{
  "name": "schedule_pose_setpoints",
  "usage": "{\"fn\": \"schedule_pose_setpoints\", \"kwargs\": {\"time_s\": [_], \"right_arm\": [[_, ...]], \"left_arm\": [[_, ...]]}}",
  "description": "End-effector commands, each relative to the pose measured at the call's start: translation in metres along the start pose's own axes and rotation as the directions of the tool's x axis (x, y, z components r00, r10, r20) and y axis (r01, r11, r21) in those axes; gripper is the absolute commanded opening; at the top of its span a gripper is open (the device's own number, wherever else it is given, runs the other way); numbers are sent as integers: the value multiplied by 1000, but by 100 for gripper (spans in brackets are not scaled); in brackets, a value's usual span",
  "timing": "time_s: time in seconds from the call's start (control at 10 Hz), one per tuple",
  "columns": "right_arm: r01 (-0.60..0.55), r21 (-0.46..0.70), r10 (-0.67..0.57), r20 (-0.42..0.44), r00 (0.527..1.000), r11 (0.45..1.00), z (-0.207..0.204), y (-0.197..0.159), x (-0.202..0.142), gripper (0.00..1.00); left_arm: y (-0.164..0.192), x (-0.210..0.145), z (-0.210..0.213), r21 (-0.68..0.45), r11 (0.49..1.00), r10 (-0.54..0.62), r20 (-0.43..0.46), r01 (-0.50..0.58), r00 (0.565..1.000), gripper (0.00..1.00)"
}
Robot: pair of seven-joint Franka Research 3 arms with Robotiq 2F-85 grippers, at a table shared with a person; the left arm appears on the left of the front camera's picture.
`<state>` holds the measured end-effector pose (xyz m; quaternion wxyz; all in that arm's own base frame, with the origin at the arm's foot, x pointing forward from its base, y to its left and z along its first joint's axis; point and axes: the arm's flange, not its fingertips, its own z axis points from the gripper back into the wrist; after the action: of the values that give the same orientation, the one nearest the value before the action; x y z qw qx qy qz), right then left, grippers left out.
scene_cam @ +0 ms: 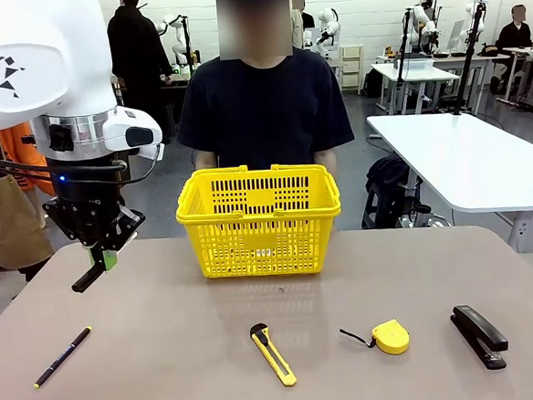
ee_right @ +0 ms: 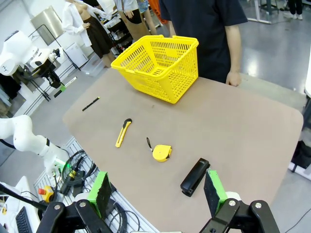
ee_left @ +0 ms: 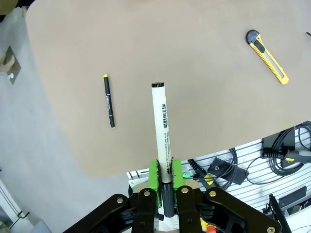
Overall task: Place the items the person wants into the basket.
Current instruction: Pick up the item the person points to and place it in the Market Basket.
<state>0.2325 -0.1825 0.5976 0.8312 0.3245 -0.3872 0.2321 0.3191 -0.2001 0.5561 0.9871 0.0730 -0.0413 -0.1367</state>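
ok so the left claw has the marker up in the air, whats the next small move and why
Probably swing the left claw rightward toward the basket. It is shut on the marker, held above the table, and hangs left of the basket, whose top is open. Release only once the marker is over the rim.

Bare table point(scene_cam: 164, 303) between basket point(scene_cam: 260, 242) and box cutter point(scene_cam: 274, 354).
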Motion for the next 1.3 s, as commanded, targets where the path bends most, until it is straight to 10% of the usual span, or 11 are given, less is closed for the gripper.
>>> {"fn": "schedule_pose_setpoints", "kwargs": {"time_s": [0.0,0.4,0.5,0.7,0.9,1.2], "right_arm": [[-13,18,12,19,1000,1000,-1,-1,1,100],[-13,18,12,19,1000,1000,-1,-1,1,100],[-13,18,12,19,1000,1000,-1,-1,1,100],[-13,18,12,19,1000,1000,-1,-1,1,100],[-13,18,12,19,1000,1000,-1,-1,1,100],[-13,18,12,19,1000,1000,-1,-1,1,100]], "left_arm": [[-1,0,1,16,1000,12,13,-12,1000,0],[-2,0,0,2,1000,-3,1,3,1000,12],[6,25,14,46,981,-191,47,189,980,12],[9,87,42,55,759,-651,71,648,756,12],[-5,153,54,107,570,-822,82,815,564,12],[-36,224,39,124,413,-906,153,902,394,12]]}}
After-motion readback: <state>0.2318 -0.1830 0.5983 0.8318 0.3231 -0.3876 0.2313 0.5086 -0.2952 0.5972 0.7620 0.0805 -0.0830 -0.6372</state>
